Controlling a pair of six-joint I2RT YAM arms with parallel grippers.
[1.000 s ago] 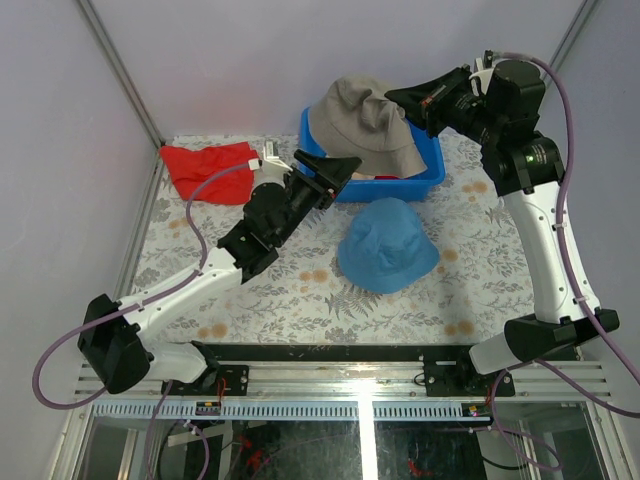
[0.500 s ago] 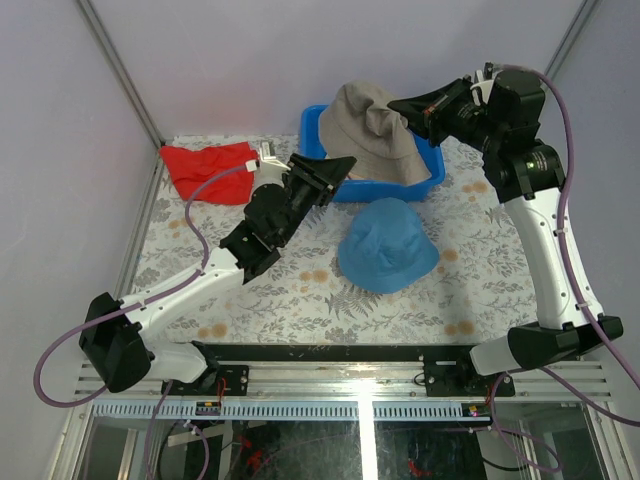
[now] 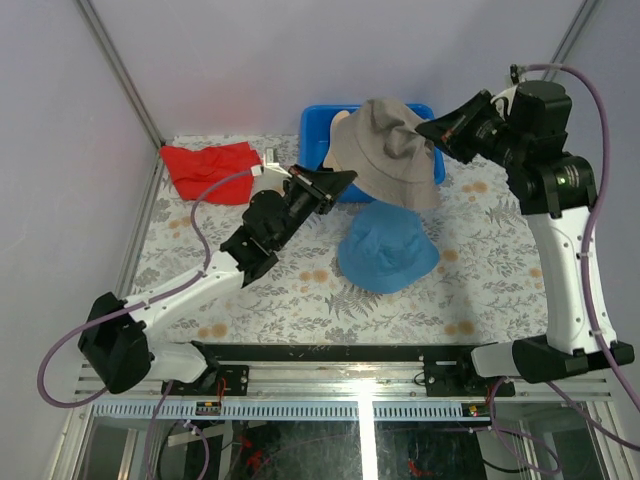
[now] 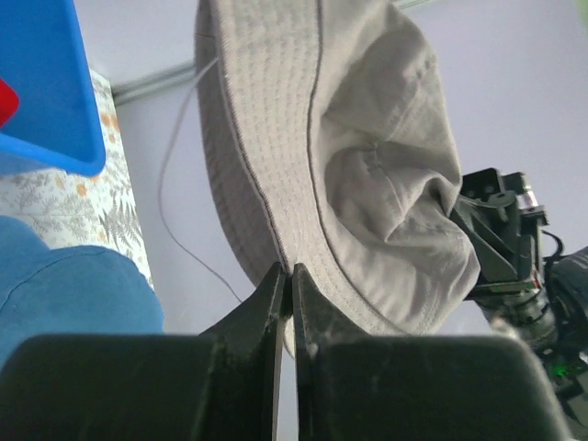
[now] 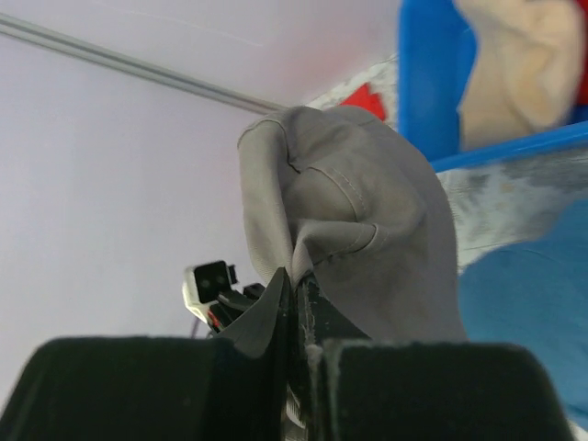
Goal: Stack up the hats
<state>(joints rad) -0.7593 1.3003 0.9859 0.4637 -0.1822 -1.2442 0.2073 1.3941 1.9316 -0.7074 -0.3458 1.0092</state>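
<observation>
White-shelled arms [image 3: 186,290], black joints [image 3: 262,222], looping mauve cables [image 3: 194,215].

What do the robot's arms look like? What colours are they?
The left arm and right arm are made of white tubes with chunky black joints. A purple cable loops along each one. A tiny green light glows on the right arm. The left pincer and right pincer are black, with two thin fingers.

Top cam looks down from over the desk [image 3: 300,290] near edge; both wrist cams, up close, share the grey-khaki hat [image 3: 390,150].
</observation>
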